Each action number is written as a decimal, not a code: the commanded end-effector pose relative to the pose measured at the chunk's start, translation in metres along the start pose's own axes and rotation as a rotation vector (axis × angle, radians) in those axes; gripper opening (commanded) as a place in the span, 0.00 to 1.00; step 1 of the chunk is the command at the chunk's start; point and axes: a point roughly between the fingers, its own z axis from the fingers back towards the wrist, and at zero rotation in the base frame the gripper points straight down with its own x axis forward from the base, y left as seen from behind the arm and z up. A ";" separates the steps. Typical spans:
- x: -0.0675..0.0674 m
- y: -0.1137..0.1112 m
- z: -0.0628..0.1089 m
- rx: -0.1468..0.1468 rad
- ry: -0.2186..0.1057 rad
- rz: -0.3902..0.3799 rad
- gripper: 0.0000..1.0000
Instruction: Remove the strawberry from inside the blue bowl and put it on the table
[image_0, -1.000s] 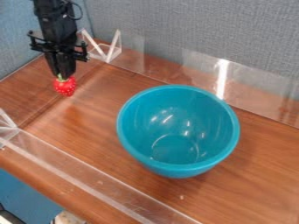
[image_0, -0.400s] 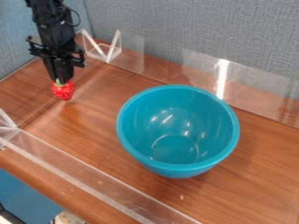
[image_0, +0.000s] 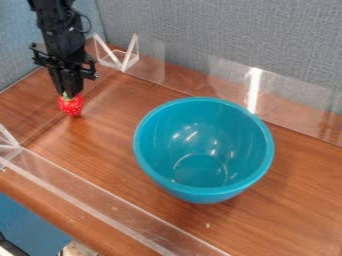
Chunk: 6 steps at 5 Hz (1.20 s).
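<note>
One broad wooden table (image_0: 120, 160) carried the empty blue bowl (image_0: 203, 150) at its middle. Well apart, near the far-left corner, the gripper (image_0: 70, 93) pointed straight down, jaws pinched narrow on the strawberry (image_0: 71, 103), held low at the wood, presumably so release would leave it without a bounce or roll.

No writing, label, brand, number or sign can be read anywhere: the blue bowl (image_0: 203, 150) is plain inside and out, and the bench (image_0: 107, 140) around it carries only wood grain.
</note>
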 end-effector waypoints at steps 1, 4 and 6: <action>0.001 0.008 0.005 0.021 -0.020 0.013 0.00; 0.001 0.012 -0.008 0.023 0.007 0.016 0.00; 0.000 0.015 -0.016 0.022 0.023 0.020 0.00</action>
